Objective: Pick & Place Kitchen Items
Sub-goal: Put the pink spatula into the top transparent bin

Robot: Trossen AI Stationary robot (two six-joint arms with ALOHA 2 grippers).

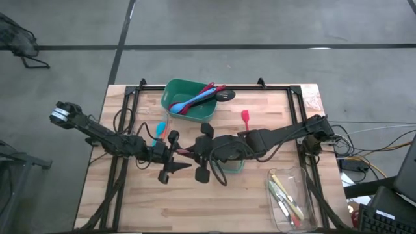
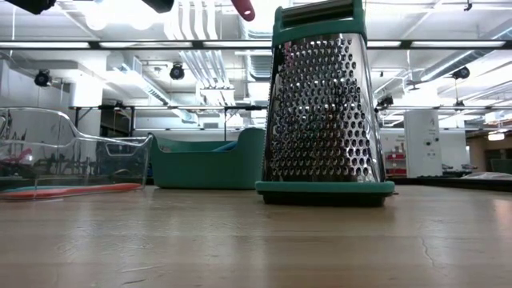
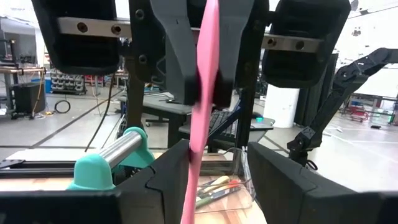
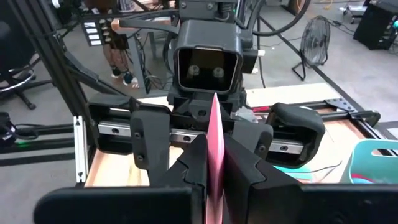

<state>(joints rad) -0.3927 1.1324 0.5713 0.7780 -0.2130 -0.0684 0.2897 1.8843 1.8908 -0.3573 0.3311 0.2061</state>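
Observation:
A slim pink-red utensil [image 3: 208, 81] hangs in the air above the middle of the table, between my two grippers, which face each other. My right gripper [image 4: 214, 171] is shut on it. My left gripper [image 3: 217, 180] stands open, one finger on either side of the utensil's end; whether it touches the utensil I cannot tell. In the high view the utensil [image 1: 187, 151] lies between my left gripper [image 1: 181, 155] and my right gripper [image 1: 195, 153]. The utensil's rounded end [image 2: 244, 10] shows at the top of the low view. My right gripper pinches the utensil between its two fingers, on the flat sides of a stretch partway along its length [image 4: 215, 152]. The fingers come nearly level from the table's right and lie across it. The utensil is lifted clear of the table, and its end [image 4: 214, 102] sticks out toward my left gripper.
A teal-framed grater [image 2: 320, 112] stands below my right arm. The green tub [image 1: 187, 97] at the far edge holds blue, red and black spoons. A red spatula [image 1: 246, 118] and small blue [image 1: 159, 132] and orange [image 1: 174, 136] spatulas lie on the table. A clear tray [image 1: 289, 198] holds pale-handled tools.

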